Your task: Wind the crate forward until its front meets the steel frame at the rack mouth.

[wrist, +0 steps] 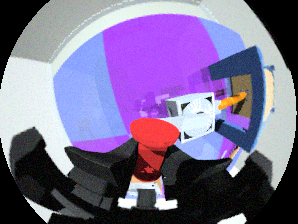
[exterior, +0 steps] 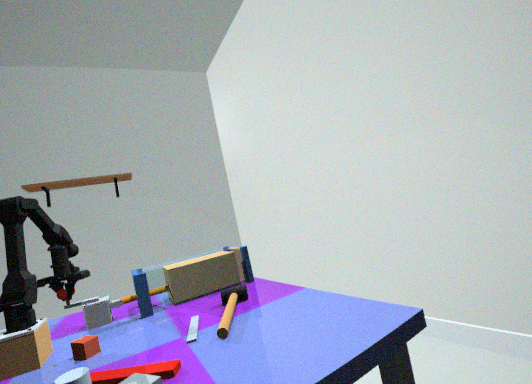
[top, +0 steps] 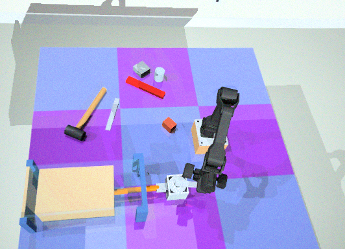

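Gripping the red knob (exterior: 62, 295) (wrist: 154, 132), winch beside me.
My gripper (top: 205, 184) (exterior: 65, 290) (wrist: 149, 135) is closed on the knob of the winch handle (top: 191, 184) (exterior: 82, 302) (wrist: 192, 124), whose arm points towards the rack-side edge of the surface (top: 259, 145) (exterior: 325, 314) (wrist: 150, 65), reaching over the winch (top: 176, 196) (exterior: 98, 314) (wrist: 172, 107). The crate (top: 74, 190) (exterior: 202, 279) (wrist: 241, 82) lies farther that way, flat, its front short of the steel frame (top: 142, 200) (exterior: 141, 296) (wrist: 256, 95). I judge the next move is circling the knob around the winch's top.
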Robot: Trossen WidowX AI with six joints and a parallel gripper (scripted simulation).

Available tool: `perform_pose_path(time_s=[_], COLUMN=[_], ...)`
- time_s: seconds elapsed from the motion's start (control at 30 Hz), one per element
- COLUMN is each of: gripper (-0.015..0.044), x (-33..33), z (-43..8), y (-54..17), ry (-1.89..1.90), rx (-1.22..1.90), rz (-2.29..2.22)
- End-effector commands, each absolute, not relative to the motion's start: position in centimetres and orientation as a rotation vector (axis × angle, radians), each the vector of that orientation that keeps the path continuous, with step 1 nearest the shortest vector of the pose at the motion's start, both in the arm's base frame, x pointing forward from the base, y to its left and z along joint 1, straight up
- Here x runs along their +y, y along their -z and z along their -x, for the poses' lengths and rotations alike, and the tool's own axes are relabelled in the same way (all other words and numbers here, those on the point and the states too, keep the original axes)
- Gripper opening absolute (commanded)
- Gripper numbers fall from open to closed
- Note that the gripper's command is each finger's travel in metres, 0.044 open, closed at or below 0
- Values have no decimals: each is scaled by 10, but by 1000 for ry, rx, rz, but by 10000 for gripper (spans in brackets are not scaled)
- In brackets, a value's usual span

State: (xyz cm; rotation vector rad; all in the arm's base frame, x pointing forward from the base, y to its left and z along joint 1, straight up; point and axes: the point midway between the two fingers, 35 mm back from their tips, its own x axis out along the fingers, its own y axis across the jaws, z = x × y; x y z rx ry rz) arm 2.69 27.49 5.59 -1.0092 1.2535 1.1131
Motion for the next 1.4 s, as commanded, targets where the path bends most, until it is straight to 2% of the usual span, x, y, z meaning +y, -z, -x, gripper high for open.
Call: perform_pose_path(time_s=[0.0,1.37], gripper=[0,0], x=[257,213], z=[-31,-58], y=[-52,-50], ry=[-1081,-1077], rx=[1279,1279], rz=[1040,1044])
